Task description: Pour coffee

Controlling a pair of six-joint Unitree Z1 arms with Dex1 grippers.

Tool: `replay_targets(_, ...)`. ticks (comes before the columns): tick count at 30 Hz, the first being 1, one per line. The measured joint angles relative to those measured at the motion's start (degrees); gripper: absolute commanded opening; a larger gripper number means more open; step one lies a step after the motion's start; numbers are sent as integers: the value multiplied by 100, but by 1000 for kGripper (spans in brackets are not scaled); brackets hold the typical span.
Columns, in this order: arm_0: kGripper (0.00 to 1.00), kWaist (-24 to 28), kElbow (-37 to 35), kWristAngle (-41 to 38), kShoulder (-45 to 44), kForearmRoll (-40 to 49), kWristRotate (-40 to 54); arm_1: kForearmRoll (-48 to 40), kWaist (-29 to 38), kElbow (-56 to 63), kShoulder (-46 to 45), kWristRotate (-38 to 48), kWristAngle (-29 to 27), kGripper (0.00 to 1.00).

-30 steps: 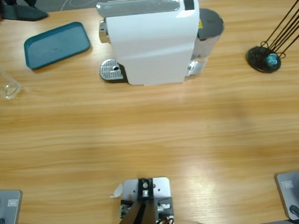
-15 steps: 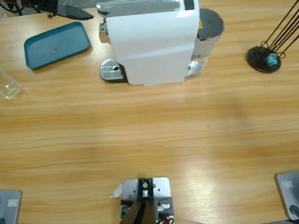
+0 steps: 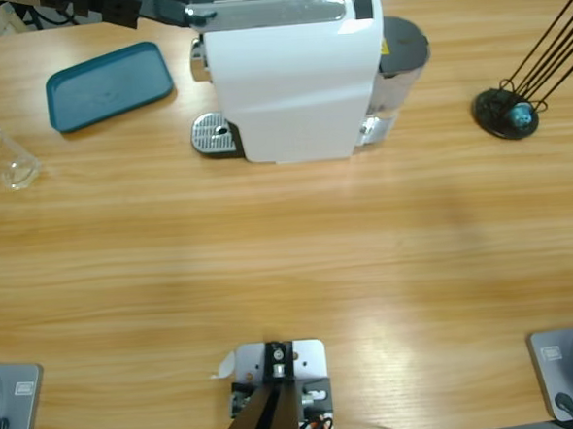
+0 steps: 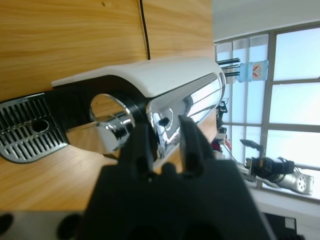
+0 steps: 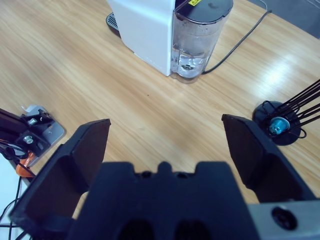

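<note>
Where the left tool [image 4: 164,137] narrows, glossy chrome lever [image 4: 172,107] curves

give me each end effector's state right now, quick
Left end effector: jaws nearly together, nothing held, at the coffee machine's chrome front.
Right end effector: wide open, empty, above the table.
</note>
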Motion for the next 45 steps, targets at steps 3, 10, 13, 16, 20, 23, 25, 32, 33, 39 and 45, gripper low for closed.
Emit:
replay_targets(3, 0, 0, 10, 77, -46, -3, 0, -1, 0, 0, 0, 0, 0, 1000)
replay_targets(10, 0, -9, 123, -199, -105, -416, -16, -2, 0, 1, 0, 0, 0, 1000)
replay_targets(13, 0, -310, 24, -534, -405, -1058, -239, -17, 0, 8, -1, 0, 0, 1000)
replay_targets(16, 724, -539, -90, -838, -544, -1558, -529, -28, 0, 8, -2, 0, 0, 1000)
replay_targets(20, 954, -682, -145, -917, -677, -1978, -274, -21, 1, 7, 11, 61, -341, 1000)
replay_targets(23, 943, -698, 311, -235, -1148, -2026, 1244, -98, 4, 6, 108, 334, -1653, 980)
replay_targets(25, 941, -705, 1009, 435, -1625, -2031, 2410, -311, -44, 7, 201, 476, -2280, 974)
replay_targets(32, 945, -1320, 3022, 3117, -3089, -438, 4714, -1907, -1541, 588, 1185, 1215, -2114, 931)
replay_targets(33, 945, -1425, 3175, 3298, -3237, -253, 4811, -2029, -1765, 642, 1304, 1226, -2005, 919)
replay_targets(39, 950, -1638, 3868, 3569, -4065, 273, 4928, -3338, -2939, 1233, 2359, 1232, -1273, 850)
replay_targets(45, 950, -1647, 3922, 3628, -4254, 300, 4739, -5720, -3176, 2288, 3859, 1353, -1247, 967)
